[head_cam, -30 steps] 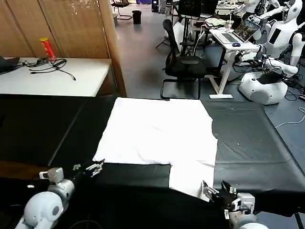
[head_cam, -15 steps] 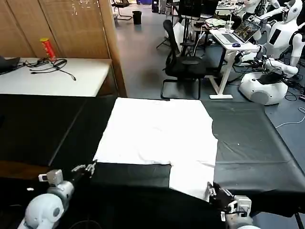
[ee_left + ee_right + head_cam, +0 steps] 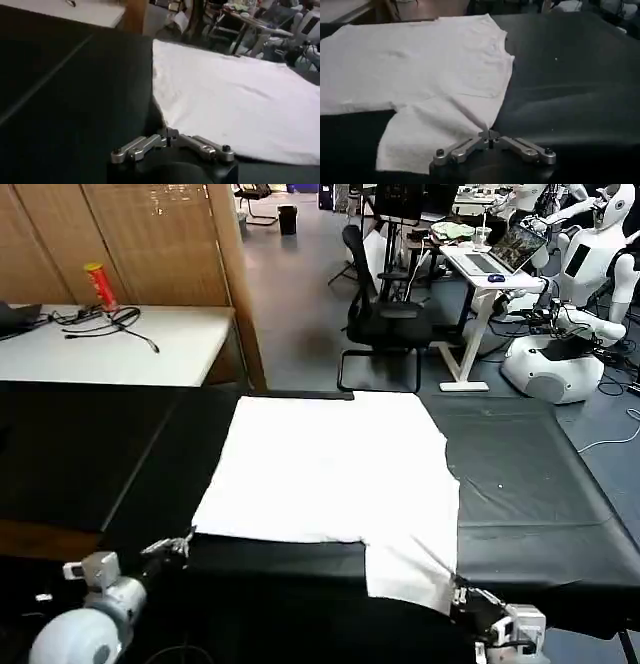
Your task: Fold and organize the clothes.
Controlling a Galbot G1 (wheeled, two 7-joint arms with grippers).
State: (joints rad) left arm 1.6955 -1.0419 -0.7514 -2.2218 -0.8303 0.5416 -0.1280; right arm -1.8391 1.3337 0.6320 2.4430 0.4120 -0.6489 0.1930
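Pulling toward the robot, both grippers have drawn back to the near edge of the black cloth-covered table over the last second, each with its fingers pressed together on the plain white soft cotton T-shirt. The left gripper pinches the near left corner of the shirt's body; in the left wrist view its fingertips close to a point on that hem corner. The right gripper pinches the right side edge of the short sleeve that lies nearest the robot on the right; the right wrist view shows its tips meeting on the sleeve's edge.

The shirt has slid a little nearer along with them, and its near hem now runs straighter across the table. It lies flat and spread, no print showing, its far edge reaching the table's far side.

I judge this a smoothing tug before the first fold; the cloth looks taut enough to begin folding.
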